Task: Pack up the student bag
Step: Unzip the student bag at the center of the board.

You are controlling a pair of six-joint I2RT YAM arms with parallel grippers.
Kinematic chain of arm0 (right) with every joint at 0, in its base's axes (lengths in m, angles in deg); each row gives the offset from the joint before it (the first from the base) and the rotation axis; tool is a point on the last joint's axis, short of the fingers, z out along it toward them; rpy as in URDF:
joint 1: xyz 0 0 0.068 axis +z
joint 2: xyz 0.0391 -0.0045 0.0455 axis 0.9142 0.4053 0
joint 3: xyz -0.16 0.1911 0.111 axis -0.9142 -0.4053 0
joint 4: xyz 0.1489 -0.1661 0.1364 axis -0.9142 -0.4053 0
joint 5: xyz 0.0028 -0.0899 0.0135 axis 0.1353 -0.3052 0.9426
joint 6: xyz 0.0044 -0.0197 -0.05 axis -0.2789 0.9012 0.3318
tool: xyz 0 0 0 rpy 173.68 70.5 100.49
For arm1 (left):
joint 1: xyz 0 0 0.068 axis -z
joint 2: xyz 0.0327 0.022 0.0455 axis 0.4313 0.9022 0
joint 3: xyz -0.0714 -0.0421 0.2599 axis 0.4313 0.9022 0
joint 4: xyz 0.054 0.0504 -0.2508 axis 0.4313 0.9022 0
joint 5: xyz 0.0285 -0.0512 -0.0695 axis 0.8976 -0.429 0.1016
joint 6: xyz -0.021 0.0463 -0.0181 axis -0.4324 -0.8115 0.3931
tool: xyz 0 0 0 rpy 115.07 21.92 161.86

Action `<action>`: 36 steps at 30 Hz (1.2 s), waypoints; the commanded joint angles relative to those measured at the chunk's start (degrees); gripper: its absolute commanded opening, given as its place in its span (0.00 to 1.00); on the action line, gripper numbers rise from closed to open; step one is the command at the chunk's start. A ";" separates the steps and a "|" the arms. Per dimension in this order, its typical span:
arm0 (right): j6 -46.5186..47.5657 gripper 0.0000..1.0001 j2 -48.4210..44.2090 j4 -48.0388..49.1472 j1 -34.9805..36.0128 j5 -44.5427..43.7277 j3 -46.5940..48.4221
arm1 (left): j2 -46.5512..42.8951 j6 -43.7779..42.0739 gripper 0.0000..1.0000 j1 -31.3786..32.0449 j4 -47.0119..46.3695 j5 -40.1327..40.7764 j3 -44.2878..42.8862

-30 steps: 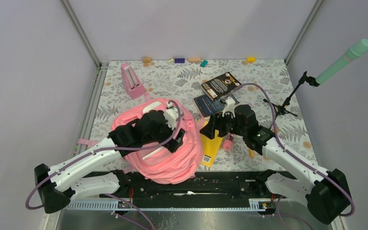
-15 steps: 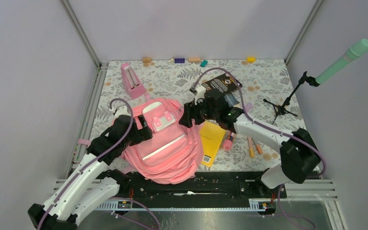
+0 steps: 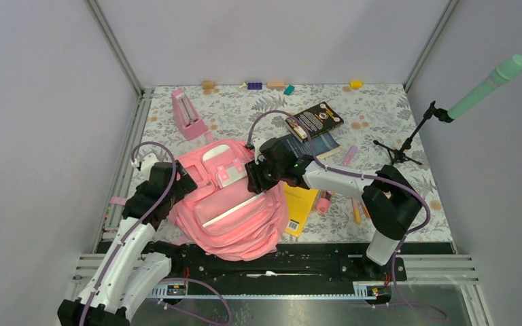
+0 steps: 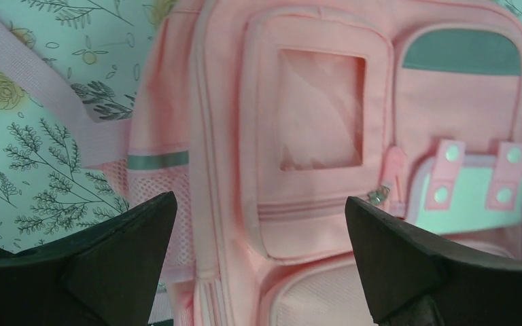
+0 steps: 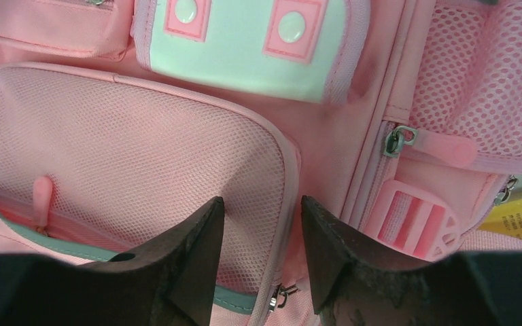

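Two arms bracket the student bag [image 3: 239, 212], front-up on the bench [image 3: 394, 109], long axis near-to-far: left gripper [image 4: 258, 204] spread wide at its left flank, right gripper [image 5: 262, 204] slightly parted over its front pockets, both empty.

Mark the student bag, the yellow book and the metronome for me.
student bag [image 3: 243, 234], top external view, lower front pocket.
yellow book [image 3: 301, 205], top external view, bare cover.
metronome [image 3: 189, 119], top external view, sloped face.
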 commanded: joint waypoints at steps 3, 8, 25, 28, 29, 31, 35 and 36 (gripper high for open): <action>-1.61 0.48 0.34 -0.26 0.93 -1.56 0.26 | 2.01 1.13 0.99 -4.91 -9.61 -0.56 4.49; -4.07 0.35 0.04 0.38 1.09 -0.93 -0.77 | 6.26 1.03 0.88 -5.31 -13.38 -1.07 6.22; -11.79 0.00 -15.45 6.37 1.48 0.02 -6.21 | 5.91 -3.19 0.00 -5.58 -18.86 -3.31 2.35; -12.28 0.00 -18.63 5.59 1.69 -2.00 -6.45 | 6.55 -4.70 0.00 -5.58 -19.78 -5.32 -0.22; -12.38 0.00 -19.28 5.53 1.70 -2.50 -6.45 | 7.53 -5.10 0.00 -5.58 -19.89 -5.94 -1.32; -12.38 0.00 -19.67 5.52 1.70 -3.16 -6.02 | 10.32 -5.65 0.00 -5.92 -19.34 -6.51 -3.62; -13.20 0.00 -18.38 5.52 1.74 -3.55 -5.15 | 15.45 -6.11 0.00 -7.78 -19.23 -7.81 -7.32; -13.36 0.00 -17.83 5.52 1.86 -4.16 -4.92 | 16.62 -6.36 0.00 -8.37 -19.67 -8.51 -8.04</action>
